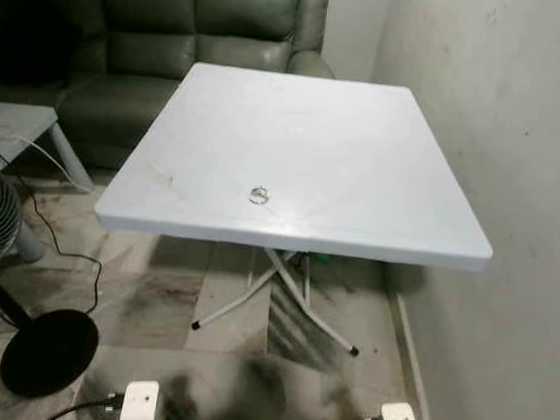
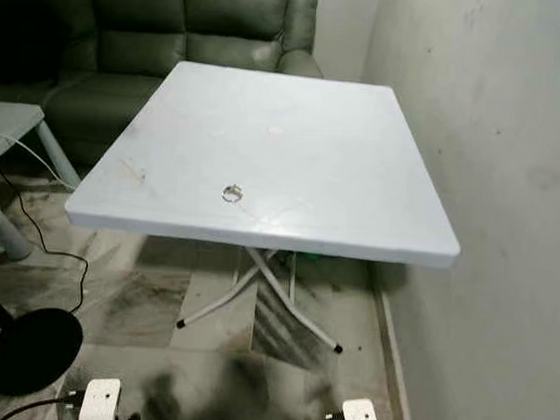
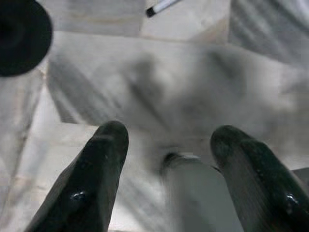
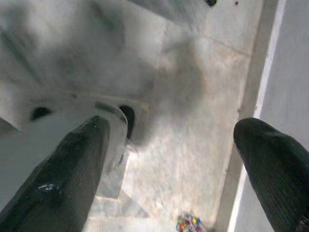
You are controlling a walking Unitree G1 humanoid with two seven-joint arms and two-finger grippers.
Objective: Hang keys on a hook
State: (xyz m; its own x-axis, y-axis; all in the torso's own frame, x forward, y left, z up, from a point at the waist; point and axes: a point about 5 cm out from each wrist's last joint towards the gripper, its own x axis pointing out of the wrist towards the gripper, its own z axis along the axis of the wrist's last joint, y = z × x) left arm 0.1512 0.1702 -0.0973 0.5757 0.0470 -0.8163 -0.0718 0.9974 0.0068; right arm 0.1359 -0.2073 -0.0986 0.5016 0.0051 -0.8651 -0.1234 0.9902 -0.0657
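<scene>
A small metal key ring [image 1: 259, 195] lies flat on the white square folding table [image 1: 375, 158], near the middle of its front edge; the right eye view has the key ring [image 2: 232, 193] too. Both arms hang low, short of the table. My left gripper [image 3: 170, 131] is open over the marbled floor, nothing between its black fingers [image 3: 96, 169]. Near the foot of the wall, my right gripper [image 4: 174, 123] is open wide and also empty.
A dark green sofa [image 1: 175, 47] stands behind the table. A fan's black round base [image 1: 49, 351] and its cable [image 1: 65, 247] are on the floor at the left, beside a small grey side table [image 1: 23, 124]. A plain wall [image 1: 506, 136] runs along the right.
</scene>
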